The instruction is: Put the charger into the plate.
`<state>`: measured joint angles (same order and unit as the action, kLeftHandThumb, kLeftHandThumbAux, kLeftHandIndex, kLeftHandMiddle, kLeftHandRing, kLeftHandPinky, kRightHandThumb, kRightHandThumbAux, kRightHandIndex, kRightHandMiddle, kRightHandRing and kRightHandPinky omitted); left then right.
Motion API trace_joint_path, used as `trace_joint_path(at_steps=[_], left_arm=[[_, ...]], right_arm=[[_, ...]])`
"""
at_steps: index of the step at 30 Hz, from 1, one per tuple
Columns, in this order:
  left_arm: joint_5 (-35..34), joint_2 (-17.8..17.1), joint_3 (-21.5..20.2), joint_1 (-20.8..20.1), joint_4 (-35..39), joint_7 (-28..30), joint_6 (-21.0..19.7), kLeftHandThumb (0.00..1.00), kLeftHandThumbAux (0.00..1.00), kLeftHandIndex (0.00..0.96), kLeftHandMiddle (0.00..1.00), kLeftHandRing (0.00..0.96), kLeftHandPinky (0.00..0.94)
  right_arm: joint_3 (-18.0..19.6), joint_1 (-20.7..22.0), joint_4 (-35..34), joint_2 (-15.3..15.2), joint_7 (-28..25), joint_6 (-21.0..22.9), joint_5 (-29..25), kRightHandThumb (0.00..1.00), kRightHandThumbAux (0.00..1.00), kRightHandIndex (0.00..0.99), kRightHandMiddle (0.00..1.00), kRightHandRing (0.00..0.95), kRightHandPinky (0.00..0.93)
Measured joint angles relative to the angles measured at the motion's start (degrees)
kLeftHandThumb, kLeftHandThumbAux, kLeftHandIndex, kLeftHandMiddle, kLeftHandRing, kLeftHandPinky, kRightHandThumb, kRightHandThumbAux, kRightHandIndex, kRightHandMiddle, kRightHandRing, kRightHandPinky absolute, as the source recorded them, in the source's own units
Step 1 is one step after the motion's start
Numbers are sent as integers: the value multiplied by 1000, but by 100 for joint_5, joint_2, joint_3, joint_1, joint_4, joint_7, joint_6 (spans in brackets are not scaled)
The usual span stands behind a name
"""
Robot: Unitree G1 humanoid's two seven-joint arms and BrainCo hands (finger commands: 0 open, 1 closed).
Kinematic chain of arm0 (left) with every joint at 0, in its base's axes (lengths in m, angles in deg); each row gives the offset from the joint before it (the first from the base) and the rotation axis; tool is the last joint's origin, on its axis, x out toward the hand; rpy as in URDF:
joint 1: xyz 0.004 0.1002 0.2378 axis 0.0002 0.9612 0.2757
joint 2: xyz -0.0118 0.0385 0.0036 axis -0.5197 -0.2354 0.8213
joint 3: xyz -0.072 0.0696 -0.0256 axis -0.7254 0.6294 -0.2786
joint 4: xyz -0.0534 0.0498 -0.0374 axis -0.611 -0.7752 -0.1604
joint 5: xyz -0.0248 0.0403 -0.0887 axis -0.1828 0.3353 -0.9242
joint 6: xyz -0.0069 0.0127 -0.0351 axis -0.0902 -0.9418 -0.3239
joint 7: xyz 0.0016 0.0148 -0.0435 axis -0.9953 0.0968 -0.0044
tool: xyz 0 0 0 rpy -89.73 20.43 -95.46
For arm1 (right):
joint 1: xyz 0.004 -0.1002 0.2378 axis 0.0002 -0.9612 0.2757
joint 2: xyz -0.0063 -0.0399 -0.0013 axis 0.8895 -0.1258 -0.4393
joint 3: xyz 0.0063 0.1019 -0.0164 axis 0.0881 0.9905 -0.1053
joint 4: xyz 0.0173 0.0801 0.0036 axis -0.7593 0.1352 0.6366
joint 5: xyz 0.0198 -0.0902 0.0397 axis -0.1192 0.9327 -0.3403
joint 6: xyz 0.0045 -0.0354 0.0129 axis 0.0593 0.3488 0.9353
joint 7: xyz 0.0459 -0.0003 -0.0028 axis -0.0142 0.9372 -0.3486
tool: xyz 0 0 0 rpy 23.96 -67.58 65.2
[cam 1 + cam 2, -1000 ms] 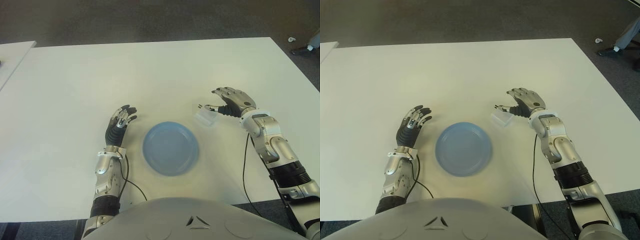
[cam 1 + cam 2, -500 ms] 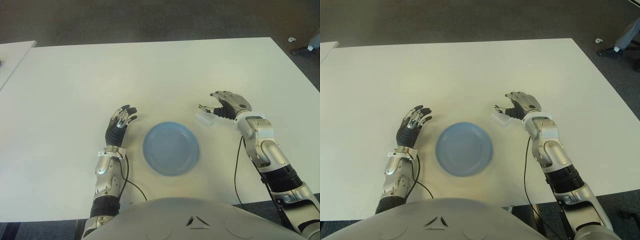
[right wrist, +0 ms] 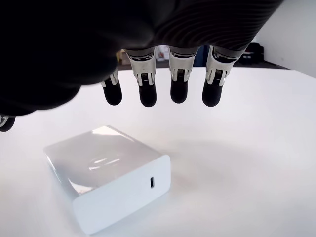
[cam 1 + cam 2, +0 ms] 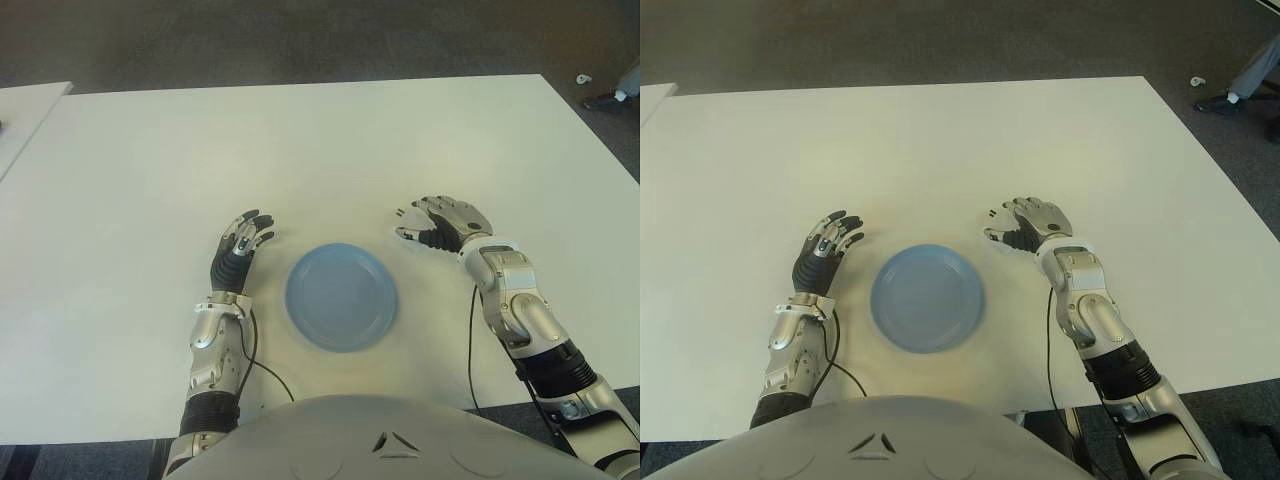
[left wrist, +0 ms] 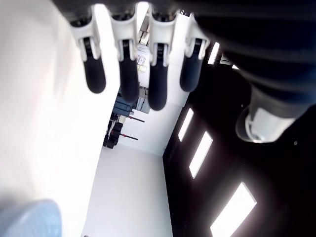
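In the eye views, the right hand (image 4: 440, 222) hovered over the charger, to the right of the blue plate (image 4: 341, 296), which lay near the front edge of the white table (image 4: 300, 150). The charger itself was almost wholly covered by the hand there; I could not mark it with confidence. The left hand (image 4: 240, 248) showed just to the left of the plate, fingers partly curled, holding nothing.

In the left wrist view, its fingers (image 5: 126, 69) were partly curled and apart, and a corner of the plate (image 5: 29, 219) was cut off at the picture's edge.

In the right wrist view, the charger (image 3: 106, 175) lay flat on the table under the palm (a white block with a small port on one face). The fingertips (image 3: 177, 86) hung above and beyond it, spread and not touching it; the thumb was hard to make out.

My judgement: the step was reaching for the grasp. Next, the fingers should close around the charger's sides, then lift it toward the plate.
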<state>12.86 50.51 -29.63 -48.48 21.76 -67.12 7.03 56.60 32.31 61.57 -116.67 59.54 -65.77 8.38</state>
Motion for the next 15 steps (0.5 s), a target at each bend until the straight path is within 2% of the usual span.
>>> trace_joint_path(at_steps=[15], left_arm=[[-7, 35, -1, 0, -1, 0, 4, 0, 535, 250, 302, 272, 250]], right_arm=[[-170, 14, 217, 244, 19, 178, 270, 239, 107, 0, 0, 0, 0]])
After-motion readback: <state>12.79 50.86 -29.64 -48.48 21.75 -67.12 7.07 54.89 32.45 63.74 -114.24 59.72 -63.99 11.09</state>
